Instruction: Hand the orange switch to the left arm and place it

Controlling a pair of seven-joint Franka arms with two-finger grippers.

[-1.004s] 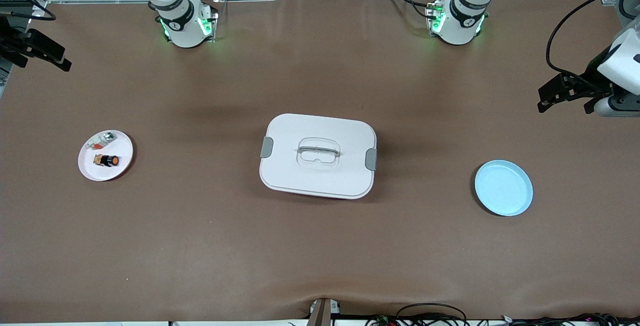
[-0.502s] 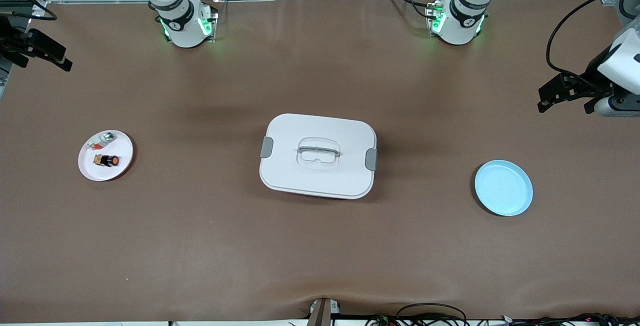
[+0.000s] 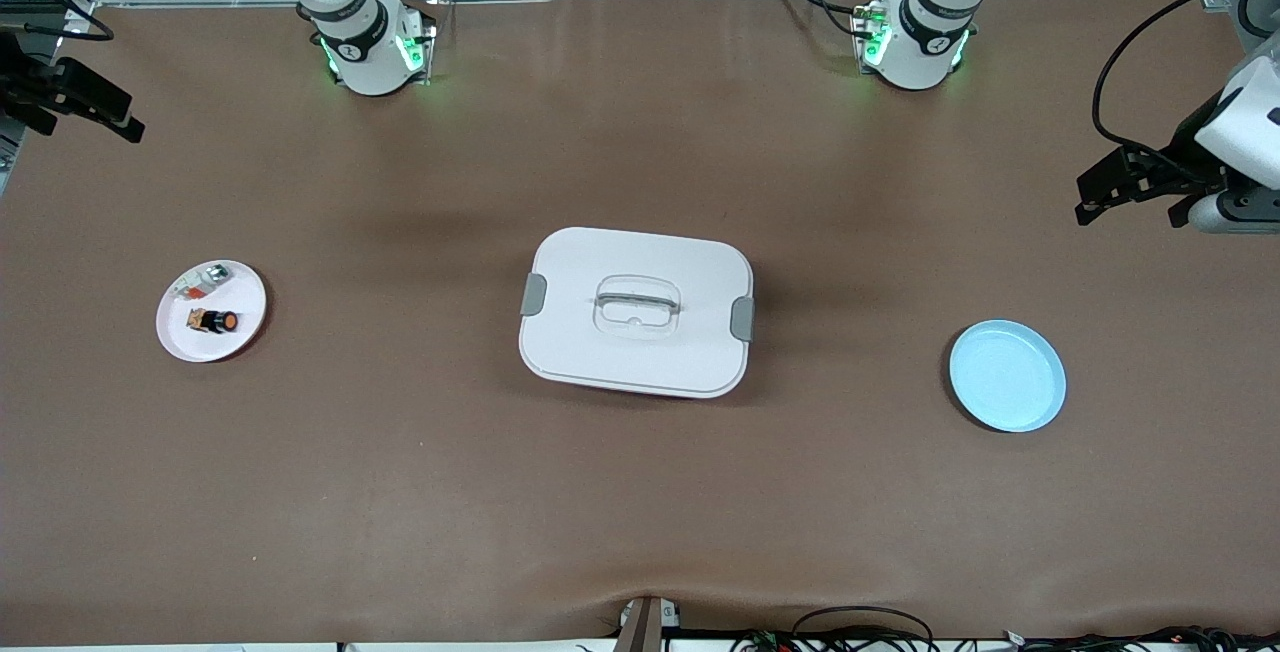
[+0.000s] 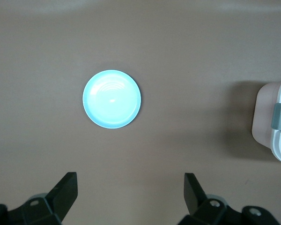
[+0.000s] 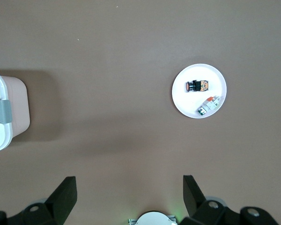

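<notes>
The orange switch point(image 3: 215, 321) lies on its side on a pink plate point(image 3: 246, 298) toward the right arm's end of the table; it also shows in the right wrist view point(image 5: 195, 86). The white box point(image 3: 636, 311) stands closed at the table's middle. My right gripper point(image 3: 126, 125) hangs high over the table edge at its own end, open and empty point(image 5: 129, 190). My left gripper point(image 3: 1090, 200) hangs high over the table's other end, open and empty point(image 4: 129, 187). Both are well away from the box.
A small silver-and-clear piece point(image 3: 204, 279) shares the pink plate point(image 5: 187, 101). An empty blue plate point(image 3: 1007, 375) lies toward the left arm's end, also in the left wrist view point(image 4: 112, 99). A box end shows in each wrist view point(image 4: 278, 126) point(image 5: 2, 112).
</notes>
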